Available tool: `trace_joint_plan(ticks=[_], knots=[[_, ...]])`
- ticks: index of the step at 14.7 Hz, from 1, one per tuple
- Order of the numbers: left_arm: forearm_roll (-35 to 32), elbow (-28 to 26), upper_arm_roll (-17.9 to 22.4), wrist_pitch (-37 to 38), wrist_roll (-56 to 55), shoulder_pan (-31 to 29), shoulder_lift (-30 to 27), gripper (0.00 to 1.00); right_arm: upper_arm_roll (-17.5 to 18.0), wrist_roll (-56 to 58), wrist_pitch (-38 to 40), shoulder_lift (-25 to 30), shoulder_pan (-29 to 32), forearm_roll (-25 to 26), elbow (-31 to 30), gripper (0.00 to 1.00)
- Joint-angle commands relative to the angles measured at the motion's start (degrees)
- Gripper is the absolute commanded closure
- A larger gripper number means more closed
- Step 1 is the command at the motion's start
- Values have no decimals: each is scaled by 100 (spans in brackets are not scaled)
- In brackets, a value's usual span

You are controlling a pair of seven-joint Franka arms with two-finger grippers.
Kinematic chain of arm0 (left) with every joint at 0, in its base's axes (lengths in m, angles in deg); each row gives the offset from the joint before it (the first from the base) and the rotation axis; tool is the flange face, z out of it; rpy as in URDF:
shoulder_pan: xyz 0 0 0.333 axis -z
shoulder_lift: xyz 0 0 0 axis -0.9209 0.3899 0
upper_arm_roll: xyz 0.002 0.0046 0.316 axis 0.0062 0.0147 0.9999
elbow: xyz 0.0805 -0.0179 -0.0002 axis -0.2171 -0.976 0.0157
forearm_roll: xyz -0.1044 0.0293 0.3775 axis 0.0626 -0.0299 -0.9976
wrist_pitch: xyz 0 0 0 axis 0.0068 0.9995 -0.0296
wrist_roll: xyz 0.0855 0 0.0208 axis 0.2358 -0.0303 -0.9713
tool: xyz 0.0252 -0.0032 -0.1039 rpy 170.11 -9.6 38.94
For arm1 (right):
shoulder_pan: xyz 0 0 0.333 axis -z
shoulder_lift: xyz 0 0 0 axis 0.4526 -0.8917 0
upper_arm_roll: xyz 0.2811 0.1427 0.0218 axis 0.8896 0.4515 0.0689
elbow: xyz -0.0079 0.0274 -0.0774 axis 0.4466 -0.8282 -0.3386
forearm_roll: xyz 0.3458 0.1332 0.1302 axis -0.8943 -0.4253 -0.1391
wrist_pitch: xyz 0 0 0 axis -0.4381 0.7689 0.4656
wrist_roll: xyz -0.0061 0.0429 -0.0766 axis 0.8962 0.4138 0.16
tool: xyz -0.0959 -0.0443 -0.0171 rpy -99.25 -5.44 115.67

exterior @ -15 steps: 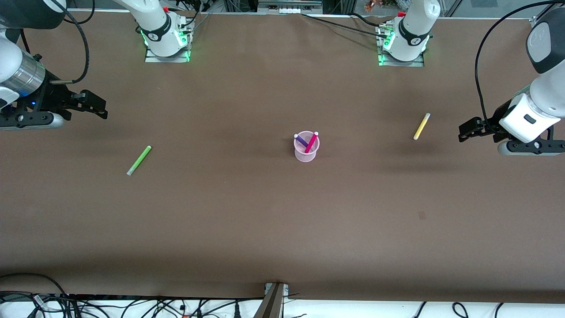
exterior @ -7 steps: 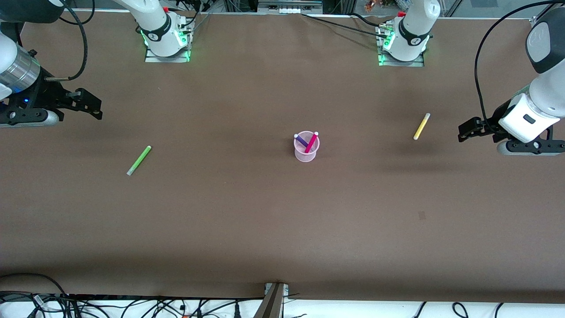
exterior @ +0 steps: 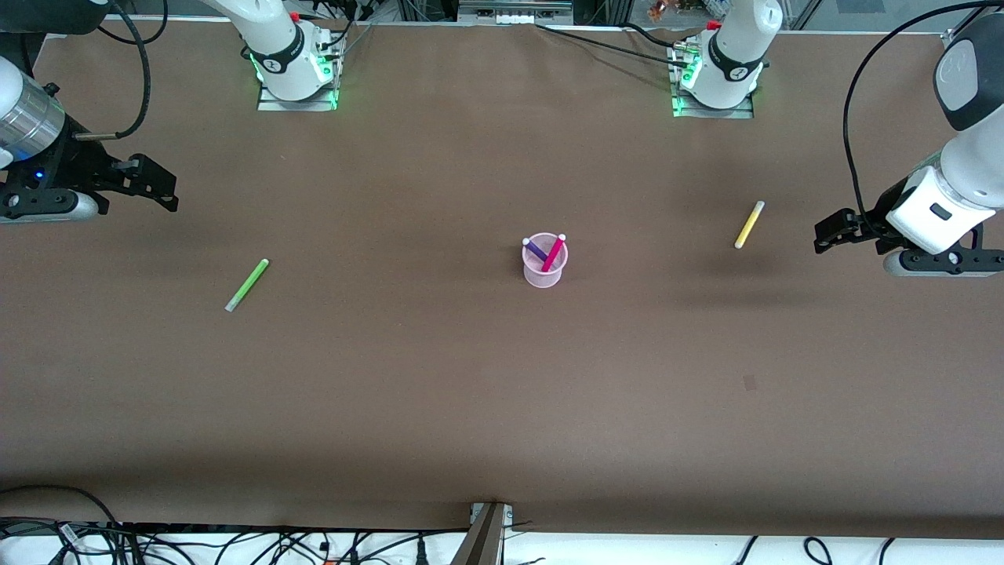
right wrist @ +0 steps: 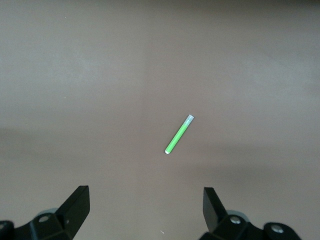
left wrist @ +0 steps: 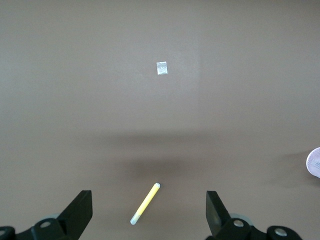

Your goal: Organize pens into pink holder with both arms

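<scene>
The pink holder (exterior: 543, 267) stands mid-table with a purple pen (exterior: 535, 249) and a magenta pen (exterior: 554, 253) leaning inside it. A yellow pen (exterior: 749, 224) (left wrist: 145, 203) lies flat toward the left arm's end. My left gripper (exterior: 825, 234) (left wrist: 149, 212) hangs open and empty in the air beside that pen. A light green pen (exterior: 247, 285) (right wrist: 179, 134) lies flat toward the right arm's end. My right gripper (exterior: 161, 188) (right wrist: 145, 207) hovers open and empty over the table near that end's edge, apart from the green pen.
A small pale patch (exterior: 749, 383) (left wrist: 162, 68) marks the brown tabletop nearer the front camera than the yellow pen. The arm bases (exterior: 294, 67) stand at the table's back edge. Cables (exterior: 235, 545) run along the front edge.
My right gripper has drifted up and outward toward the table's end, away from the green pen. The left arm and all pens have stayed still.
</scene>
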Motion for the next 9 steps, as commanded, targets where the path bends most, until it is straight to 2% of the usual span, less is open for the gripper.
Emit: trace_joint_plan(ticks=[1, 9], knots=[[99, -3, -7, -47, 43, -15, -11, 0, 116, 51, 195, -116, 61, 16, 169, 0], [90, 6, -16, -56, 43, -15, 15, 0, 248, -2, 239, -116, 69, -37, 169, 0]])
